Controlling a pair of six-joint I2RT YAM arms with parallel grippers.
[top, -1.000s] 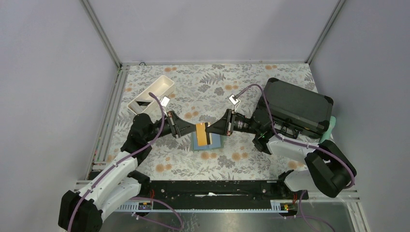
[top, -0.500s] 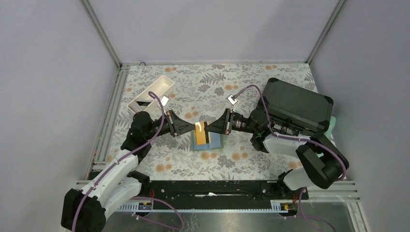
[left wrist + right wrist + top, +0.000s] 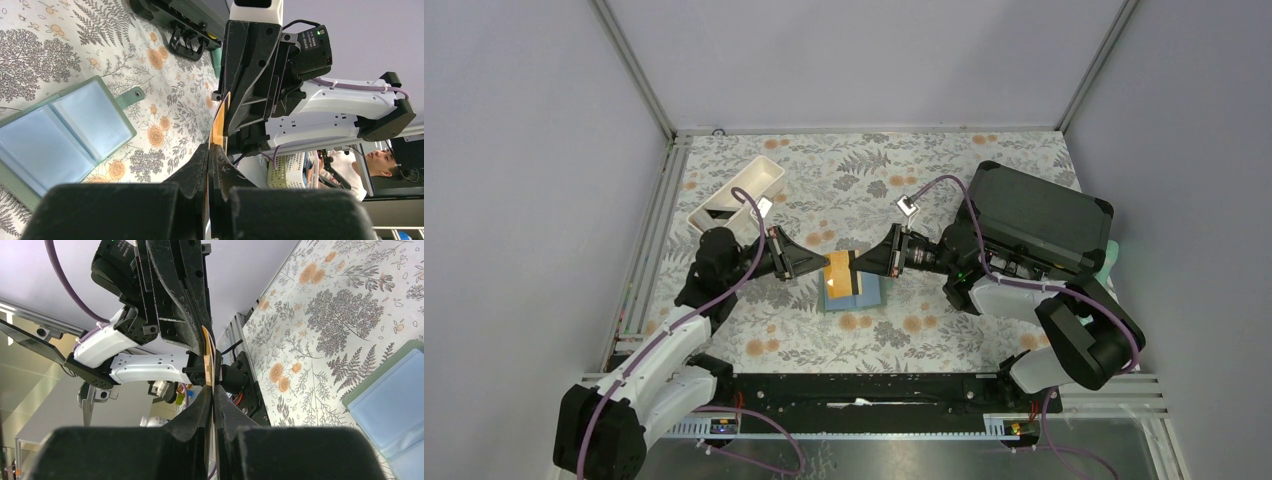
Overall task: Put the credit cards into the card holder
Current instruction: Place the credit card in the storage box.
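Observation:
A gold-orange credit card (image 3: 841, 274) with a dark stripe hangs in the air between my two grippers, over the open card holder (image 3: 870, 293). My left gripper (image 3: 820, 267) is shut on its left edge and my right gripper (image 3: 856, 267) is shut on its right edge. The left wrist view shows the card (image 3: 219, 122) edge-on between the left gripper's (image 3: 210, 150) pads. The right wrist view shows the card (image 3: 208, 352) edge-on in the right gripper (image 3: 212, 390). The sage-green holder lies open flat with pale blue pockets in the left wrist view (image 3: 60, 130) and the right wrist view (image 3: 395, 400). Another card shows in the white tray.
A white oblong tray (image 3: 740, 195) stands at the back left. A large black hard case (image 3: 1036, 220) lies at the right, close behind my right arm. The floral tablecloth (image 3: 864, 175) covers the table.
The two grippers are still about as far apart with the card between them. The card is still in about the same place over the holder. My left arm has reached further in.

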